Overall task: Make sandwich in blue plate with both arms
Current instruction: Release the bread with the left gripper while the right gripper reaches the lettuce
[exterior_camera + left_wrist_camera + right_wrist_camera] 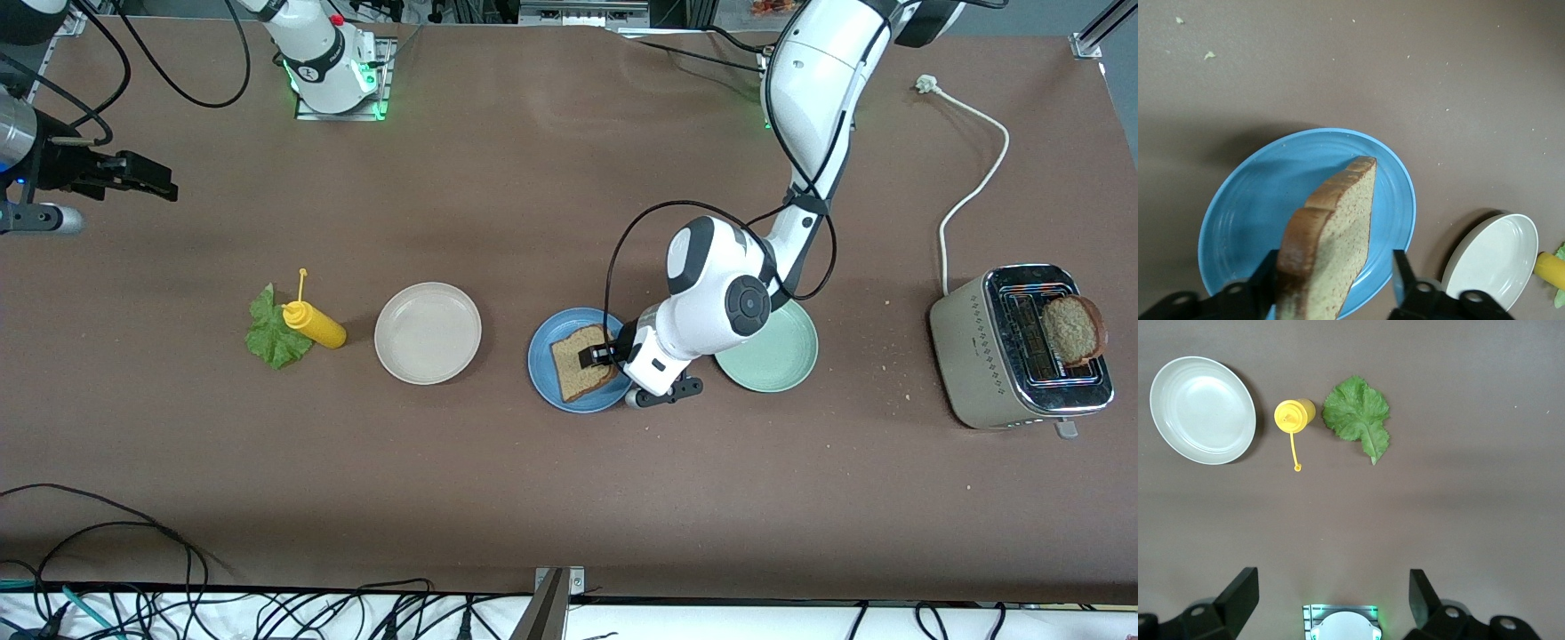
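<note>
Front view: first bread slice down on the blue plate, sandwich barely begun.

Right jaws (pixel 164 188) wait spread and empty at the right arm's end of the bench; the lettuce leaf (pixel 274 333) lies beside the yellow bottle (pixel 316 325), untouched. Left jaws (pixel 597 354) are spread around the bread slice (pixel 582 363), which rests between them on the blue plate (pixel 544 356), apparently released. The second slice (pixel 1074 330) sits in the toaster (pixel 982 356); lettuce and top slice remain.
</note>
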Available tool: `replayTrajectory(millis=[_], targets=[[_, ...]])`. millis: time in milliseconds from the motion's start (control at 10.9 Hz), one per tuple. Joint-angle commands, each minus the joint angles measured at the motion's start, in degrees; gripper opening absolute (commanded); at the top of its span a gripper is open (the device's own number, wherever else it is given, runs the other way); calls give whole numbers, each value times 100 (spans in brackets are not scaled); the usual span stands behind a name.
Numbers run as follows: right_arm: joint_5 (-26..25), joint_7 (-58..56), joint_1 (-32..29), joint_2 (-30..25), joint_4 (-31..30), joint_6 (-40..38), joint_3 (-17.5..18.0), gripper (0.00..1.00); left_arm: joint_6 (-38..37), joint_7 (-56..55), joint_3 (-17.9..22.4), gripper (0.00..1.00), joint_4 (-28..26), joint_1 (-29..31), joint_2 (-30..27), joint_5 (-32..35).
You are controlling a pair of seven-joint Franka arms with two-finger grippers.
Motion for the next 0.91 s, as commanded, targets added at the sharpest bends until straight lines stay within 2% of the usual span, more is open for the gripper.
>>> replayTrajectory(millis=[0,274,457,549,732,823], targets=[[45,12,-61,-14,15,-24,24,100,81,58,287,100,-29,-61,71,-114],[-25,-32,-88,222,6,274,7,100,28,-3,543,100,-214,-61,19,60],[-60,-41,-88,520,-11,589,-107,100,28,-12,526,100,-197,-61,-121,1154],[-78,-50,-88,766,-20,731,-151,100,11,5,509,100,-214,9,-279,1639],[-104,-137,-96,1154,-125,862,-160,100,-409,23,508,100,-293,447,-857,1793],[-113,-146,-97,1251,-204,1029,-178,100,-411,23,508,100,-529,675,-1287,1793]])
